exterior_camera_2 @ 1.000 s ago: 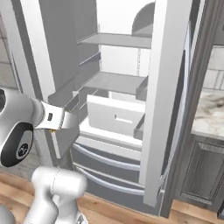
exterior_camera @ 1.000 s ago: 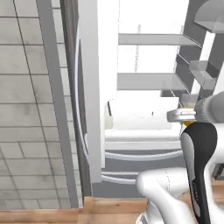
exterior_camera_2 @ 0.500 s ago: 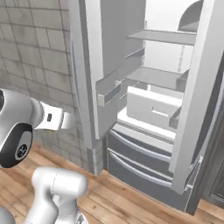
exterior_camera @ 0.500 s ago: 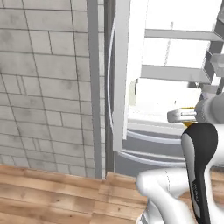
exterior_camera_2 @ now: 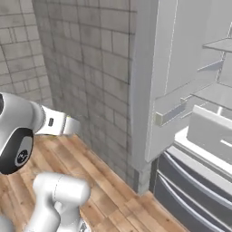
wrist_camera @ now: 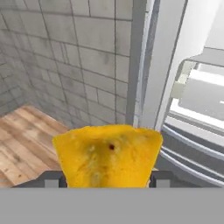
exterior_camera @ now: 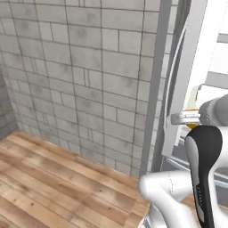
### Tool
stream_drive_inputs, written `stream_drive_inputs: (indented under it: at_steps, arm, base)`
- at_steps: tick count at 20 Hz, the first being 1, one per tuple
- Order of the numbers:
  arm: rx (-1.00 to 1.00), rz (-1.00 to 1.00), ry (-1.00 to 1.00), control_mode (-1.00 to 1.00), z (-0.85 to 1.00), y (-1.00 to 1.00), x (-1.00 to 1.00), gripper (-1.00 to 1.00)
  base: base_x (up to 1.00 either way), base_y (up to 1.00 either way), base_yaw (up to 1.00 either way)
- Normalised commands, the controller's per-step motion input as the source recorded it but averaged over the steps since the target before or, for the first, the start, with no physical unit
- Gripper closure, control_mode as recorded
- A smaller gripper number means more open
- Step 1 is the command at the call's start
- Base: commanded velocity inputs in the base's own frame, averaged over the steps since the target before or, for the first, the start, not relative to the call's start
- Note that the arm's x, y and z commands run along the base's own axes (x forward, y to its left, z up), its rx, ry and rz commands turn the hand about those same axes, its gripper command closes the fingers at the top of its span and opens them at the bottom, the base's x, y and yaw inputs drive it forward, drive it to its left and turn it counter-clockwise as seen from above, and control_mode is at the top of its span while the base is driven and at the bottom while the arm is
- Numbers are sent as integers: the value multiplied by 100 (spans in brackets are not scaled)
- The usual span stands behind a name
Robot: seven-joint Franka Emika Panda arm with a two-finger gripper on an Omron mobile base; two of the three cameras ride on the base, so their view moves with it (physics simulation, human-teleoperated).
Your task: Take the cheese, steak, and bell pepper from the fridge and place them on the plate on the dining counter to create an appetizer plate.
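Note:
In the hand view, the cheese [wrist_camera: 107, 155], a yellow-orange wedge, sits between the two dark fingertips [wrist_camera: 51, 179] of my gripper [wrist_camera: 107, 180], which is shut on it. From the left base view, the gripper [exterior_camera: 186, 119] hangs at the right edge beside the fridge [exterior_camera: 196, 67], with a sliver of yellow cheese [exterior_camera: 192, 126] below it. The fridge [exterior_camera_2: 181, 72] stands open at the right, showing its white inside, shelves and a closed drawer [exterior_camera_2: 210, 133]. The steak, bell pepper, plate and dining counter are out of view.
A grey tiled wall [exterior_camera: 80, 75] stands left of the fridge [wrist_camera: 166, 65] and runs close ahead. Wooden floor [exterior_camera: 49, 182] spreads below it to the left. The open fridge door's edge [exterior_camera: 176, 102] stands close to the arm.
The whole picture has slid: the base has swung left, so the fridge has gone to the right edge and the tiled wall has come in. The cheese stays in the gripper.

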Motion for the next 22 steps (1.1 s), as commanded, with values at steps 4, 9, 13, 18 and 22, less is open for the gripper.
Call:
stream_drive_inputs:
  at_steps: [4, 9, 13, 18, 22]
  arm:
    - [0, 0, 0, 100, 0, 0, 0, 100]
    - [0, 0, 0, 100, 0, 0, 0, 100]
    - [0, 0, 0, 100, 0, 0, 0, 100]
    - [0, 0, 0, 100, 0, 0, 0, 100]
    - [0, 0, 0, 100, 0, 0, 0, 100]
  base:
    - [0, 69, 63]
    - [2, 62, 62]
    - [35, 41, 62]
    - [82, 14, 66]
    - [100, -12, 61]
